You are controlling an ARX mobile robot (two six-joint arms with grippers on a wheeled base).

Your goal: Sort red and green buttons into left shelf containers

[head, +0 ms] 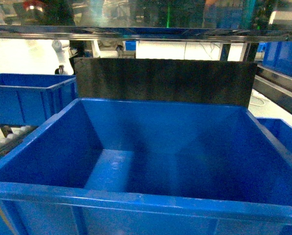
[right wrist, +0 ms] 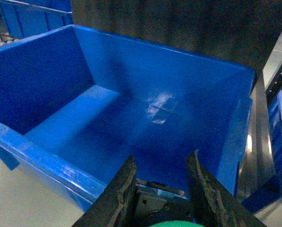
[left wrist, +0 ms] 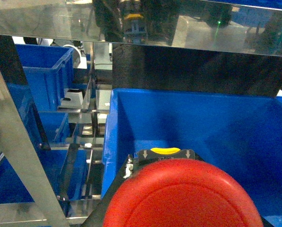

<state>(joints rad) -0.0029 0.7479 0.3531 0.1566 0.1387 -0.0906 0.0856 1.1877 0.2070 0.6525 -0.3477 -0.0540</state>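
the head view shows 1 deep blue bin [head: 136, 196] filling the frame, a dark panel [head: 160, 81] standing behind it, and another blue bin [head: 23, 95] to the left on the shelf; neither arm appears there. in the left wrist view the red button [left wrist: 181, 196] sits right at the camera, its wide cap over a yellow-marked dark body, above the bin's near left corner; the left end effector is hidden by it, so its grip cannot be told. in the right wrist view the right end effector [right wrist: 161, 182] holds the green button [right wrist: 174, 224] between narrow-set dark fingers [right wrist: 124, 189], over the bin's near rim.
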